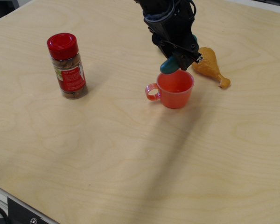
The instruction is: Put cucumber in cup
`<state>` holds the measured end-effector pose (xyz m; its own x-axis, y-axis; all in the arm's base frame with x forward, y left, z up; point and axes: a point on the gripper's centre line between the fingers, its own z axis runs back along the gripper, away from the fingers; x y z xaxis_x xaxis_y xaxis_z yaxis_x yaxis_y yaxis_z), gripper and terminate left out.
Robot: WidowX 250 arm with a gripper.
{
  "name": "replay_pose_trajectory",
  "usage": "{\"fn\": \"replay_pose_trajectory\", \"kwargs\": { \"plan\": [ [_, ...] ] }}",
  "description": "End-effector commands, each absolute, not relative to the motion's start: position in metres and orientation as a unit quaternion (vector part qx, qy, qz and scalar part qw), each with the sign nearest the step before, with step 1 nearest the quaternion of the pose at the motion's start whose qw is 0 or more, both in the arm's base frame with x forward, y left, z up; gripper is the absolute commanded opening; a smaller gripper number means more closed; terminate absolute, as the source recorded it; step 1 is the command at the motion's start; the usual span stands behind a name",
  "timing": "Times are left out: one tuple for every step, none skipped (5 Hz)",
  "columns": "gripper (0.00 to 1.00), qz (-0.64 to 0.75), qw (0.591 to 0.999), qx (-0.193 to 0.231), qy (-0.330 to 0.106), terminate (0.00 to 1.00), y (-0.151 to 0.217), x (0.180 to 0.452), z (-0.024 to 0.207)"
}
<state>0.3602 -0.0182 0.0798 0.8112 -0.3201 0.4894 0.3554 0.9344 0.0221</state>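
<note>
The coral-red cup (175, 89) stands upright near the table's middle, its ring handle pointing left. My black gripper (175, 59) hangs just above the cup's far rim, shut on the dark teal cucumber (167, 66). The cucumber's lower rounded end shows below the fingers, over the rim's back left edge. The middle of the cucumber is hidden by the gripper.
A red-lidded spice jar (66, 65) stands at the left. A toy chicken drumstick (211, 66) lies right of the gripper, behind the cup. The wooden table (130, 158) runs to a front edge at the lower left. The cabbage is hidden behind the arm.
</note>
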Motion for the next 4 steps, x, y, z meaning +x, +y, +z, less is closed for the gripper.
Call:
{"fn": "replay_pose_trajectory", "kwargs": {
  "plan": [
    [1.0,-0.166,0.952,-0.028,-0.257,0.0,-0.005,0.355,0.088],
    [1.0,-0.167,0.952,-0.023,-0.257,0.0,-0.004,0.354,0.09],
    [1.0,-0.164,0.952,-0.01,-0.258,0.0,-0.003,0.352,0.098],
    [1.0,-0.149,0.956,0.011,-0.252,0.0,0.003,0.347,0.11]
  ]
}}
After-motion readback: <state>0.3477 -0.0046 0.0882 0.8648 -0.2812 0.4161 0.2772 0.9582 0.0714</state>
